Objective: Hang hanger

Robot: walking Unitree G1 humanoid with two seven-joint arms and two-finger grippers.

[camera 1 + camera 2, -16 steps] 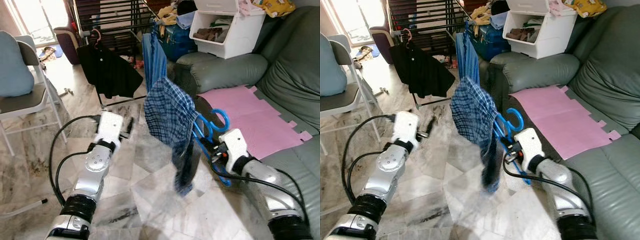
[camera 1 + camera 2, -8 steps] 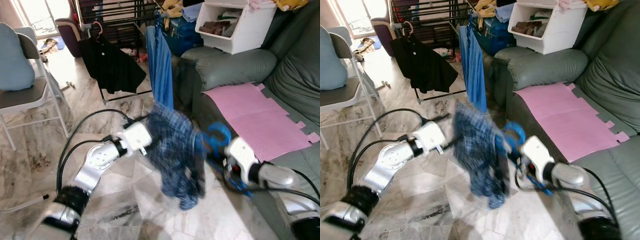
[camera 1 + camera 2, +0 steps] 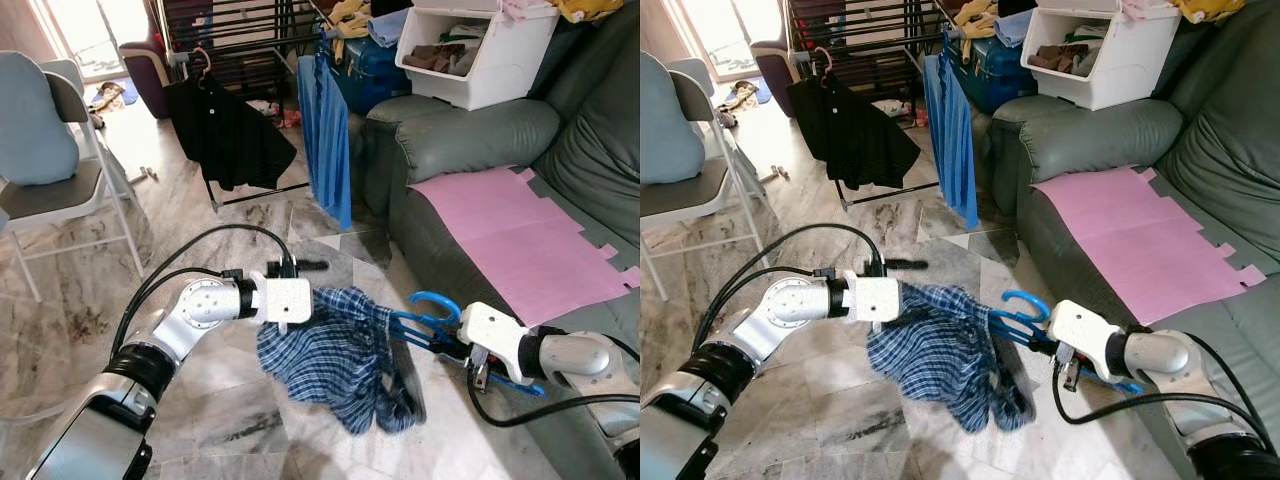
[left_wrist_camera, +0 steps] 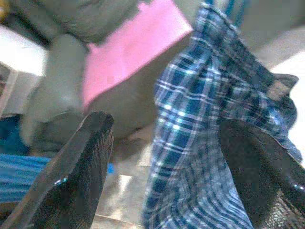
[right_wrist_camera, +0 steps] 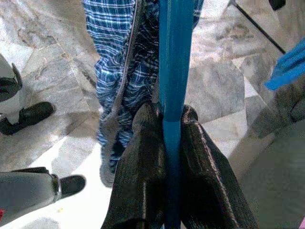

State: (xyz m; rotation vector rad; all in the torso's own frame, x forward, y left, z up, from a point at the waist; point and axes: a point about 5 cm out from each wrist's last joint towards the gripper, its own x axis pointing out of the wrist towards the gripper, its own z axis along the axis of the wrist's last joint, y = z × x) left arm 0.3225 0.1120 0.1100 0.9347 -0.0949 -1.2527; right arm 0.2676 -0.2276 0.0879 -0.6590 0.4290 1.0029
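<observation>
marble floor runs between a grey sofa (image 3: 470,140) and a drying rack (image 3: 235,40) where a black shirt (image 3: 228,135) already hangs. the right gripper (image 5: 164,126) is clamped on the blue hanger (image 3: 432,318), holding it low and nearly flat so the plaid shirt (image 3: 335,360) sags toward the floor. the left gripper (image 4: 164,162) sits at the shirt's collar side with its fingers spread, cloth between them, probably steadying it, though contact is hard to judge. the rack stands well apart, but working the shirt onto the hanger comes next.

Bright daylight from upper left; left wrist view blurred
</observation>
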